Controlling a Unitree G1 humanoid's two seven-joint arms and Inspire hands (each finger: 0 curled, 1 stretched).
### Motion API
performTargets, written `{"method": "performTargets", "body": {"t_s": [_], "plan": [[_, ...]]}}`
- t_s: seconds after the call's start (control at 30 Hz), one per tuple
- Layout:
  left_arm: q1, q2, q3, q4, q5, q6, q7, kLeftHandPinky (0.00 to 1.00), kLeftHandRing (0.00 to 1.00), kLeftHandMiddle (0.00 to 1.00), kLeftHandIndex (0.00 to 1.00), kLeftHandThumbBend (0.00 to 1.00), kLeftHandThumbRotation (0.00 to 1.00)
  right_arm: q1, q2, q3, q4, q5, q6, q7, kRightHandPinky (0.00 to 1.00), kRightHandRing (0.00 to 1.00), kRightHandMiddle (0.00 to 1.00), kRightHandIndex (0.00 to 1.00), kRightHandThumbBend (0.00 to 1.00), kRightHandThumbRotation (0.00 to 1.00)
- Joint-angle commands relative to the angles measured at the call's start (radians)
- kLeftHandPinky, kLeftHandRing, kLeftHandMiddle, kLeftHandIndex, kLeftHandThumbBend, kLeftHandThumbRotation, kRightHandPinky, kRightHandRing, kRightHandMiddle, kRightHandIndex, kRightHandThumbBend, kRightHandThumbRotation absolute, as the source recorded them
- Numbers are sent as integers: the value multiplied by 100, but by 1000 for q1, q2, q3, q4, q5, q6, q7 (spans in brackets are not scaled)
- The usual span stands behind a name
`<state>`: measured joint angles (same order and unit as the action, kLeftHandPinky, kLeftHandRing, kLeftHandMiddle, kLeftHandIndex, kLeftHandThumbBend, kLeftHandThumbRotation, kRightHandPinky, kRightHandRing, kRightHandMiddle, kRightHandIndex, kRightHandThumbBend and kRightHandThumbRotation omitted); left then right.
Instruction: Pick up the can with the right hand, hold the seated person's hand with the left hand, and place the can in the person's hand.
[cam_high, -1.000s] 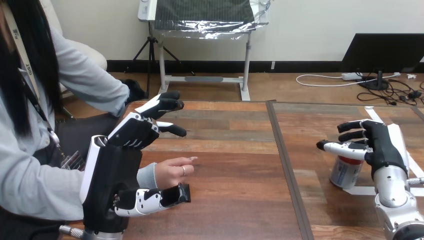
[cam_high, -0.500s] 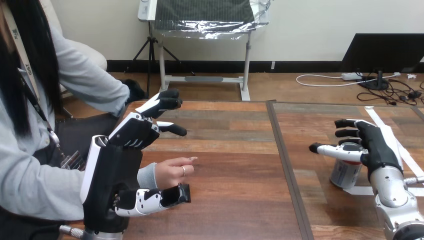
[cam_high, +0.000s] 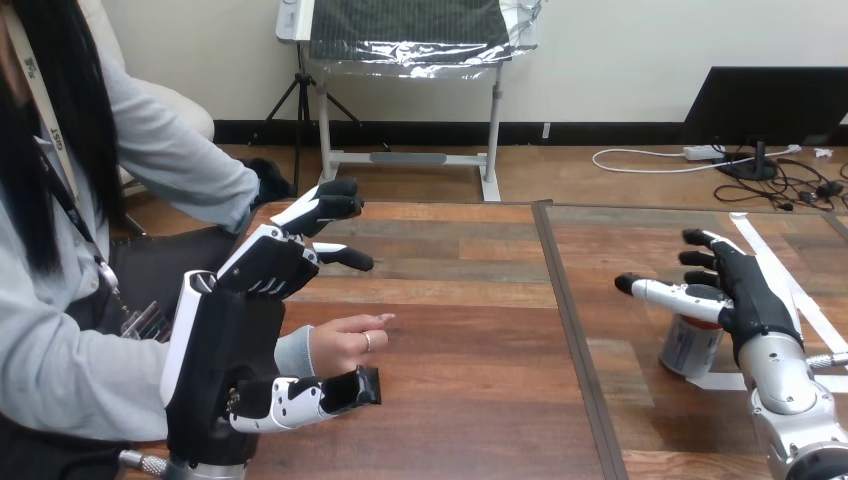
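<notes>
At the table's right side in the head view, my right hand (cam_high: 752, 298) has changed over the last second. Its fingers, which were curled toward 9 o'clock, have straightened and lifted toward 11 o'clock, and the thumb has slid further out to 9 o'clock across the top of the can (cam_high: 689, 347). The hand is now spread wide, with nothing closed on the can. I read this as opening up for the grasp, so the pick-up has not yet been made. The can stands upright on the table (cam_high: 470, 330), at 7 o'clock from my palm, on a white tape mark (cam_high: 728, 381).

At the left side nothing has moved. My left hand (cam_high: 262, 268) is spread, fingers reaching to 1 o'clock and the thumb low. The person's hand (cam_high: 348, 342) rests on the wood between them, at 5 o'clock from my palm. I cannot tell whether the thumb touches it, and nothing is curled round it.

By my count there is one can, one person's hand and two robot hands.
</notes>
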<state>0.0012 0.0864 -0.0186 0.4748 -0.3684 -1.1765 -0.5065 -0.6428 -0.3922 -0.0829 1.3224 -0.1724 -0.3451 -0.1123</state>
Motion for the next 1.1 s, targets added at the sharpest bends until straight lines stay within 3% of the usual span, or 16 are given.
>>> {"method": "performTargets", "body": {"t_s": [0.0,1.07], "plan": [[-42,5,0,-35,-17,-6,-6,61,82,84,74,100,44,-37,0,-6,-14,7,-18,-4,75,84,86,91,100,31],[-28,7,0,-54,-32,-6,-13,61,83,85,75,100,43,25,24,-2,-7,15,-13,-11,78,86,87,93,100,34]]}}
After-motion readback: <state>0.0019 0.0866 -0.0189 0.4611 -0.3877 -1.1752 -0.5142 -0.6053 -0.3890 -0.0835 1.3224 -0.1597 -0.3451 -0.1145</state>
